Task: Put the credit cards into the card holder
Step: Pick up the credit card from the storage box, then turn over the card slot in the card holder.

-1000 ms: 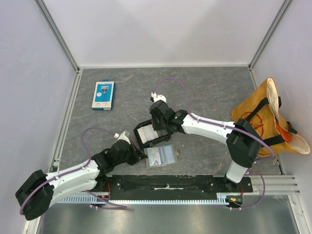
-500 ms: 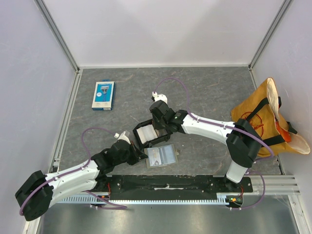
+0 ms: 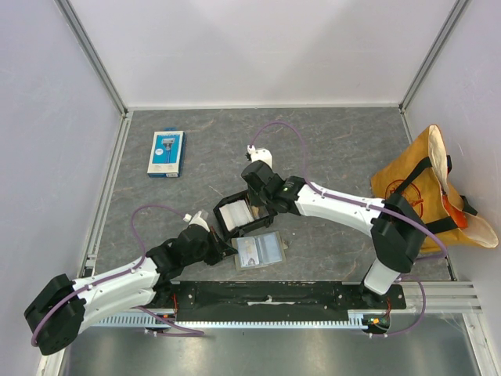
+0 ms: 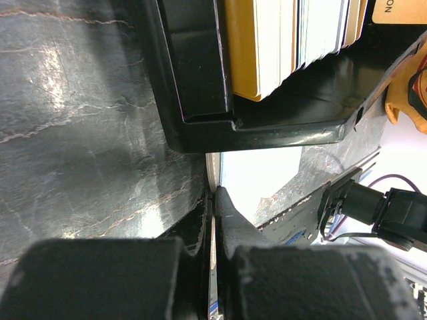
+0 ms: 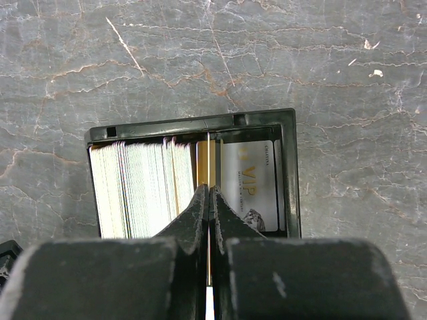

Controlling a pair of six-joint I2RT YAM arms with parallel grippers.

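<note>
A black tray [image 3: 235, 220] holds a stack of credit cards [image 5: 143, 187] standing on edge, plus one white VIP card [image 5: 250, 183] lying flat at its right end. My right gripper [image 5: 209, 190] is shut on a single thin card [image 5: 209, 150], seen edge-on, standing in the tray between the stack and the flat card. The card holder [image 3: 262, 251] lies open on the table just in front of the tray. My left gripper [image 3: 225, 247] is shut on the holder's left edge, and that thin sheet [image 4: 213, 175] shows between its fingers.
A blue-and-white retail pack [image 3: 166, 153] lies at the back left. A yellow-orange bag [image 3: 430, 192] sits against the right wall. The tray's near corner [image 4: 200, 127] stands close ahead of the left fingers. Metal rails [image 3: 106, 196] border the table.
The right jaws have closed the last small gap onto the card in the tray, and the right arm has shifted slightly. The left arm and card holder have not moved.
</note>
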